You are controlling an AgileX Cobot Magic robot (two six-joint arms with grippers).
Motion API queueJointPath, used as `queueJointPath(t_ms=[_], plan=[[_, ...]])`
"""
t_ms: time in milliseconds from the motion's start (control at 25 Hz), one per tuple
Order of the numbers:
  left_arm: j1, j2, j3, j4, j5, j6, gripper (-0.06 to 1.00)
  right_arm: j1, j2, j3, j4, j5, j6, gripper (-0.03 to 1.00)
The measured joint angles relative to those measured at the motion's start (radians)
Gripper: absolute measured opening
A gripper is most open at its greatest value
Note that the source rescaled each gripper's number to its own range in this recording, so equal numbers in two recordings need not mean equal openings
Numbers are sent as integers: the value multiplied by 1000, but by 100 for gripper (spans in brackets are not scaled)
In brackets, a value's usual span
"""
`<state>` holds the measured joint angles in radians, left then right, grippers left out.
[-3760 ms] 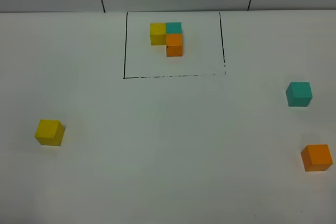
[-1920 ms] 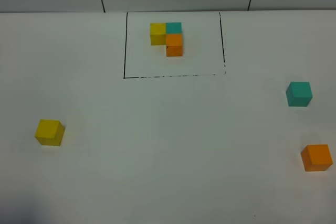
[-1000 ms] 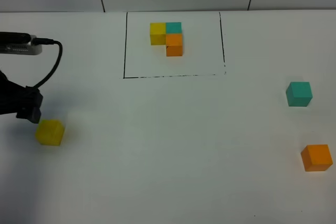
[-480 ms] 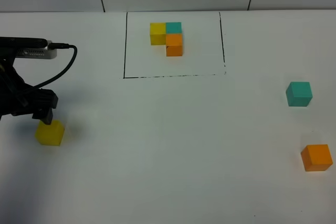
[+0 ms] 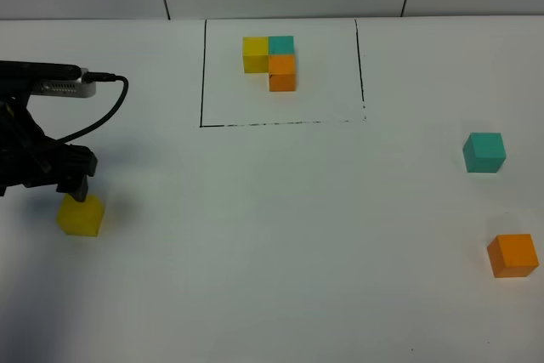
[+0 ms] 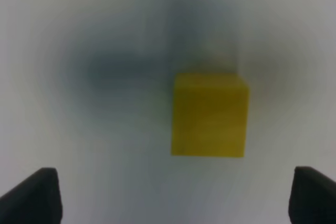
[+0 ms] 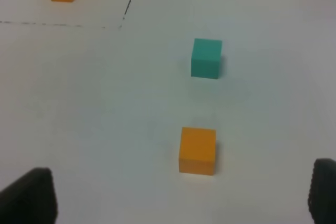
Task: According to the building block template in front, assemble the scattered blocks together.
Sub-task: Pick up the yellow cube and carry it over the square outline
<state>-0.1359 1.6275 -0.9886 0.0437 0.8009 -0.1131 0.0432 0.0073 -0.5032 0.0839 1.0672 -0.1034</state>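
Yellow cube [image 5: 81, 215] sits on the left side of the white table [image 5: 272, 235], well apart from the other two loose cubes. Left gripper [image 6: 176, 195] is spread wide and holds nothing. In the wrist view its two dark fingertips [image 6: 37, 198] sit far out on either side, and the cube lies ahead of them, clear of both. From the high camera the black gripper body sits just behind the cube's far edge; can't tell its height above the table. A black cable [image 5: 102, 108] loops off the arm.

Right gripper [image 7: 176, 195] is also wide apart and empty. The orange cube [image 5: 512, 255] and teal cube [image 5: 484, 152] are ahead of it on the right side of the table, near each other but not touching.

The template [image 5: 270, 60] is inside the black-outlined rectangle [image 5: 201, 82] at the far edge. It has yellow and teal side by side, with orange against the teal on the near side, making an L.

All the cubes are matte, plain and sharp-edged, and look the same size. The table surface is smooth and flat. The left wrist view is blurred.
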Motion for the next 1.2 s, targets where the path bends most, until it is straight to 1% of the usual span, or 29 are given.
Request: queueJointPath(t_ms=[200,360,680,920,1200], plan=[[0,60,0,-76,-15,42,97,0,0,0,0,0,0,93],[0,95,0,-89,-27,46,97,0,0,0,0,0,0,93],[-9,151,-1,-94,-59,48,97,0,0,0,0,0,0,93],[-9,175,0,-44,-89,34,97,0,0,0,0,0,0,92],[-9,195,51,-44,-193,33,97,0,0,0,0,0,0,91]])
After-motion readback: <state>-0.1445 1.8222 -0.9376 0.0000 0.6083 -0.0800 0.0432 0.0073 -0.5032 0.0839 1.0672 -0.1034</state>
